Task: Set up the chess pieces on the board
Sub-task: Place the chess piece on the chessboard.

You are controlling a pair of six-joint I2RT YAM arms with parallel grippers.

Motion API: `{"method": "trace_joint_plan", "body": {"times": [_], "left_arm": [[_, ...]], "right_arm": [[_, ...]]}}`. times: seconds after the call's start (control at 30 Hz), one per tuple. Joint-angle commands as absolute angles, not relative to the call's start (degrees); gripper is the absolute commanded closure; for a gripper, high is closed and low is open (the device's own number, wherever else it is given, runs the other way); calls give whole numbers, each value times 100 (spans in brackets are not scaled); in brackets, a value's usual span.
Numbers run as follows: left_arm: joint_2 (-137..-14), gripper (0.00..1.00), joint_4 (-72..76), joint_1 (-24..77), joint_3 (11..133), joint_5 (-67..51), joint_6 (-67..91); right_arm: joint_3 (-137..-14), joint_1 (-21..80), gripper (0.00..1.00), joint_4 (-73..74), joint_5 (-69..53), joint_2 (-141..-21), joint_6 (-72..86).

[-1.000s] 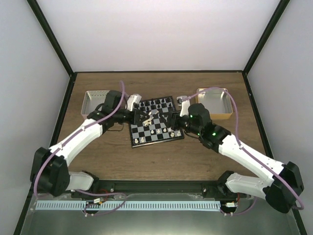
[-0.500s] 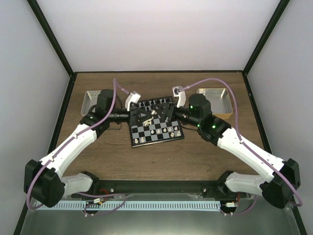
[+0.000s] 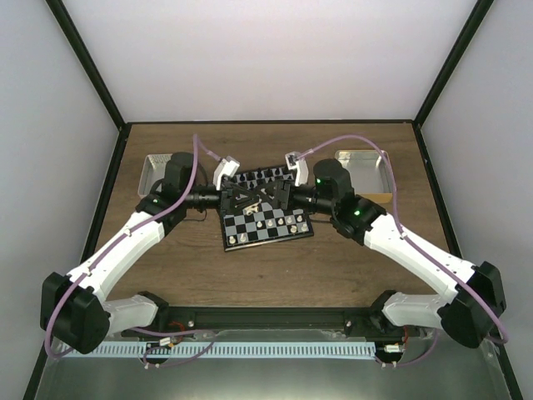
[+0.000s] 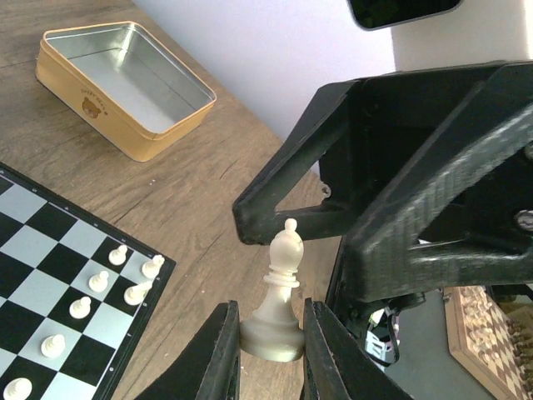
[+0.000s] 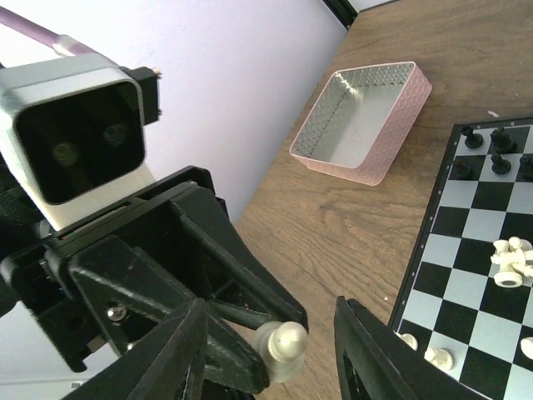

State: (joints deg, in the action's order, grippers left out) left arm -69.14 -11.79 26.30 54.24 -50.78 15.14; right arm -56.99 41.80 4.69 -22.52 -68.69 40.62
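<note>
Chess pieces (image 3: 271, 223) in cream-white stood along the near rows of the board (image 3: 237, 225) in my overhead view, the board lying mid-table (image 3: 333, 267). Both arms met above its far half, left gripper (image 3: 244, 198) and right gripper (image 3: 281, 196) nose to nose. From up there I could not tell how either pair of jaws stood.

Through the left wrist camera, I saw that gripper pinched tight on the base of a white bishop (image 4: 281, 287), holding it lying over in the air. The right gripper's black fingers stood just behind the bishop's head. A corner of the board with several white pawns showed at lower left, and a yellow tin (image 4: 125, 137) lay beyond it.

On the right wrist camera, the jaws stood apart, one finger on each side of the bishop's head with a gap on both sides, gripping nothing. Beyond were a pink tray (image 5: 350, 167), black pieces (image 5: 491, 142) on the board's far corner, and a few white ones tumbled together on one square.
</note>
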Motion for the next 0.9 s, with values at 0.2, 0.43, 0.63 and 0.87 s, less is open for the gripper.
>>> {"method": "trace_joint_plan", "body": {"times": [0.2, 0.43, 0.63, 0.87], "left_arm": [[-6891, 85, -1122, 2645, 5386, -5216, 1310], [-6871, 69, -1310, 2645, 5448, -5010, 1174], [-6755, 35, -2126, 2637, 5654, -3214, 703], [-6080, 30, -2162, 2635, 5503, -543, 731]], "right_arm": [[-5784, 4166, 72, 419, -2438, -7004, 4113], [-5575, 4179, 95, 23, -2243, -6885, 4047], [-5537, 4245, 99, 220, -1212, -6969, 3571], [-5642, 4744, 99, 737, 329, -7459, 3217]]}}
